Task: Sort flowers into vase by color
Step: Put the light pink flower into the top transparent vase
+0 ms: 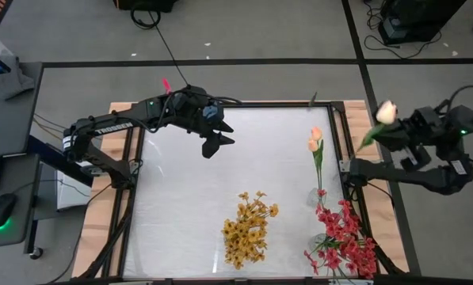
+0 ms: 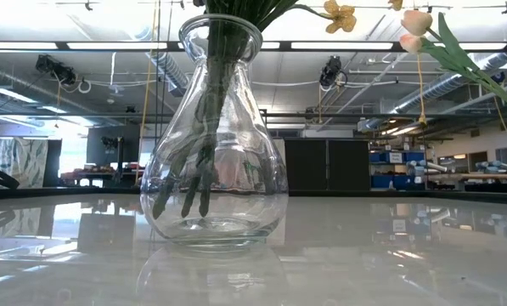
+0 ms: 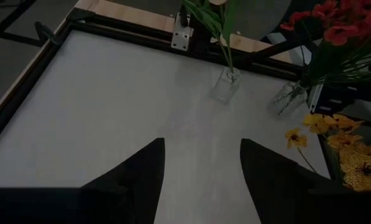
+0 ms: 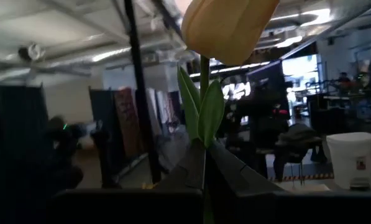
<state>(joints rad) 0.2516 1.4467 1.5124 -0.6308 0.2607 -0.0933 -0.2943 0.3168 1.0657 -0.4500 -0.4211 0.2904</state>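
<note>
My right gripper point(image 4: 205, 163) is shut on a single peach tulip point(image 1: 387, 112) and holds it beyond the table's right edge. Two more peach tulips point(image 1: 315, 141) stand in a slim glass vase point(image 3: 225, 87) near the right edge. A red-pink bunch point(image 1: 343, 237) fills a vase at the near right corner. A yellow-orange bunch point(image 1: 248, 229) stands in a bulbous glass vase point(image 2: 215, 136) at the near middle, stems down inside it. My left gripper point(image 3: 201, 180) hangs open over the table's far middle, with nothing between its fingers. My right gripper pinches the tulip's green stem point(image 4: 204, 144) between its two fingertips, just below the leaves. The leaves and the peach bud point(image 4: 229, 25) rise above the fingertips. The flower is lifted clear, out past the table's right edge.
The white tabletop point(image 1: 188, 198) has a dark frame rail point(image 1: 355, 150) along its right side and wooden borders. Bare surface lies across the left and middle. A desk with a mouse point(image 1: 2, 210) stands beyond the left edge.
</note>
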